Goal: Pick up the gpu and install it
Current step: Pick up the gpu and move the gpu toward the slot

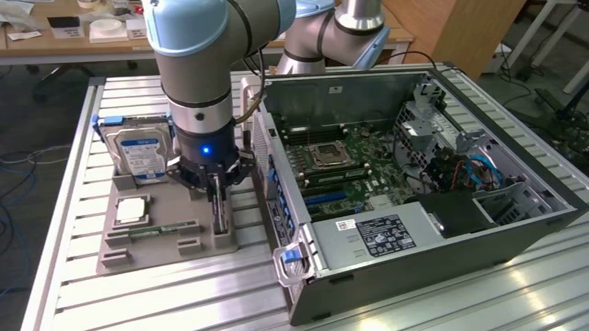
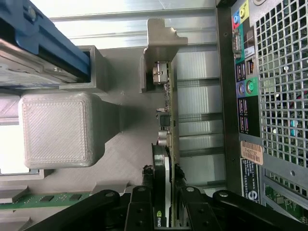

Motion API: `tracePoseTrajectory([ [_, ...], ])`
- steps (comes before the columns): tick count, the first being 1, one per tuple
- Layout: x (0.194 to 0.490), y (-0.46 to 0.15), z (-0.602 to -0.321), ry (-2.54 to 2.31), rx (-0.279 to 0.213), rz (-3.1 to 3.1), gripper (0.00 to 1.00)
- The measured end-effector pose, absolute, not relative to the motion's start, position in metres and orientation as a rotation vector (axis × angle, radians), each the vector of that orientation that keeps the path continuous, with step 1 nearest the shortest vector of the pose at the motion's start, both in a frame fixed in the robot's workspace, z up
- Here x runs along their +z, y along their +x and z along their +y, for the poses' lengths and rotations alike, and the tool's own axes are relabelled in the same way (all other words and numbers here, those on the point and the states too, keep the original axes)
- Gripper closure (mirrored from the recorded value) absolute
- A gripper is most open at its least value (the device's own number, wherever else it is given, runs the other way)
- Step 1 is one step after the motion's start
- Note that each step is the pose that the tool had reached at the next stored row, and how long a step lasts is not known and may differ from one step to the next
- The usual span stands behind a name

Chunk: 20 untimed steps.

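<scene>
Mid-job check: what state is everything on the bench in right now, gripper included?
Thin dark grey-black gpu card: upright on edge, seated in the grey plastic tray.
Black gripper: shut on the gpu card.
Silver hard drive with blue-white label: standing upright in the tray.
Narrow green memory stick: standing on its long edge in the tray.
Black computer case: on its side, side panel off, motherboard exposed.

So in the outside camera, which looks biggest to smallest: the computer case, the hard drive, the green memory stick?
1. Computer case, by far the largest.
2. Hard drive, clearly in the middle.
3. Green memory stick, a thin strip, smallest.
All three differ plainly, so nearness to the camera changes nothing.
</scene>
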<state>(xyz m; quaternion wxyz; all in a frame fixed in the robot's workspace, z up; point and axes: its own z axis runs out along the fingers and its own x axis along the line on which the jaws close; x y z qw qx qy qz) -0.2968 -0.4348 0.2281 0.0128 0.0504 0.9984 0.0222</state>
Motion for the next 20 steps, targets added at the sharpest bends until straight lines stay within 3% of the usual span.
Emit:
tracePoseTrajectory([
  [20, 0.2368, -0.2968, -0.4348, 0.121, 0.07, 3.113, 0.73],
])
